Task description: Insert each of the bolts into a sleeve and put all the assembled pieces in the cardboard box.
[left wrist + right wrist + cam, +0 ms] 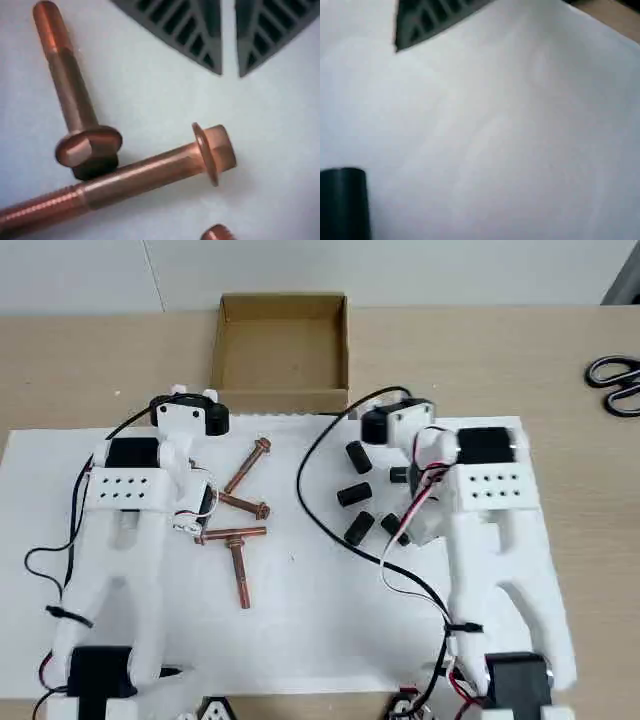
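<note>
White sheet (300, 630) bears coppery flanged bolts (145, 175).

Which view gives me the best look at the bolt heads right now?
The left wrist view: two bolts lie close up, flanged hex heads plain, one head at the other's shaft. The high view shows four bolts, small, on the white sheet; their heads are hard to make out.

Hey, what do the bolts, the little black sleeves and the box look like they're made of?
Bolts: metal, probably copper-plated steel; reddish, satin sheen with highlights along the shank. Sleeves: matte black, likely plastic or rubber; too small to tell. Box: plain brown cardboard, dull, with thin folded walls.
</note>
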Motion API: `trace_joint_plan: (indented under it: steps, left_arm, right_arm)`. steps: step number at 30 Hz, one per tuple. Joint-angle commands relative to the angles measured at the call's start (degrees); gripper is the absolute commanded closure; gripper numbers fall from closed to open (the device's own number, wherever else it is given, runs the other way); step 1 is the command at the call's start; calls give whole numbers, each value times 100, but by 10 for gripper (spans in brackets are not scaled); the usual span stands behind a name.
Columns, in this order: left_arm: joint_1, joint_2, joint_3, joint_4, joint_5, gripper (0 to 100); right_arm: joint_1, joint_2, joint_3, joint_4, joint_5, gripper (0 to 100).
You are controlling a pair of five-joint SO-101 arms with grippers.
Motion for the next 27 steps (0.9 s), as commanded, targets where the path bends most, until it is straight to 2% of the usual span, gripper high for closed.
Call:
trace_joint_plan:
  steps: [1, 4, 9, 14, 19, 27]
  left_arm:
    - [-26, -9, -22, -141, -26, 945]
    - [-35, -18, -22, -141, -26, 905]
    - [-70, -18, -22, -141, -26, 903]
    - [-624, 18, -13, -264, -62, 901]
    - [-993, 26, -13, -229, -413, 901]
    - [-1064, 26, -4, -237, -431, 901]
  right_arm:
    - [-224, 92, -193, -312, 176, 787]
    - [-286, 330, -97, -602, 220, 789]
    - [-374, 778, 62, -1015, 308, 789]
    - [-409, 1156, 79, -1402, 457, 789]
    - [-409, 1552, 79, -1587, 580, 790]
    - [-426, 1930, 79, -1842, 580, 790]
